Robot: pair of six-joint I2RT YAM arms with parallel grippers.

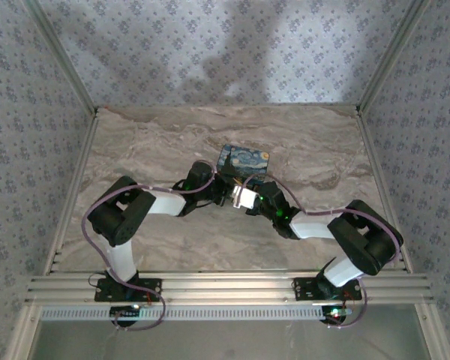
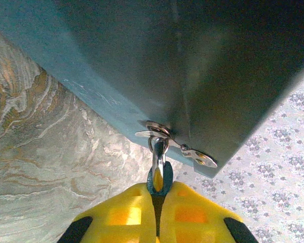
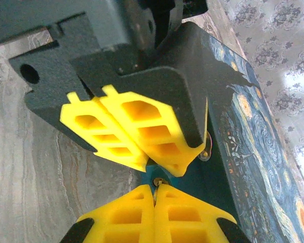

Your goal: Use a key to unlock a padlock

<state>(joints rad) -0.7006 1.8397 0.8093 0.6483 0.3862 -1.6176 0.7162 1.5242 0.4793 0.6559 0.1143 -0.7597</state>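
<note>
While both arms met at painted tin (image 1: 244, 159), standing near table's (image 1: 135, 142) middle toward far edge, left gripper (image 2: 159, 188) had yellow fingers pressed together, pinching padlock (image 2: 160, 177). Padlock: tiny, blue-grey, hung by silver shackle from ring on tin's blue side wall. Silver tab (image 2: 200, 159) lay just beside ring. Right gripper (image 3: 155, 188) sat tip to tip against left one, jaws squeezed together on small metal key (image 3: 156, 181) at padlock's near end. Mere sliver of key showed between tips.
</note>
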